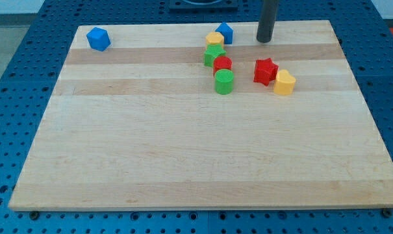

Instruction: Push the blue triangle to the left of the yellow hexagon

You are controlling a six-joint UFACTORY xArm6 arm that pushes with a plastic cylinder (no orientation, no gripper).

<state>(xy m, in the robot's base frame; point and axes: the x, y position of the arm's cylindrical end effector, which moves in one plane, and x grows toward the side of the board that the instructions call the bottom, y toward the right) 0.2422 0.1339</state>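
As you look along the top edge of the wooden board [183, 162], you find my tip [265, 40] resting on the surface, to the view's right of the central cluster of blocks. The arm ends in a plain dark rod, so no open or closed jaw state can be read from this view.

Locate the blocks as follows:

1. A blue block with a peaked top [225, 32] stands near the top edge, to the view's left of my tip and clear of it. Its outline fits the triangle, though the shape cannot be confirmed.
2. A yellow block [214, 39] sits against the left side of that blue block, touching or nearly touching. Its shape looks hexagonal.
3. A green block [214, 55] lies just below the yellow one. A red cylinder [222, 64] follows, and a green cylinder [224, 82] sits below that. These form a close column running toward the view's bottom.
4. A red star [266, 71] lies below my tip, well apart from it.
5. A second yellow block [284, 83], which looks heart-shaped, sits just beside the star on its lower right.
6. A blue cube-like block [99, 39] stands alone near the top left corner, well apart from all others.

Note that my tip touches no block.
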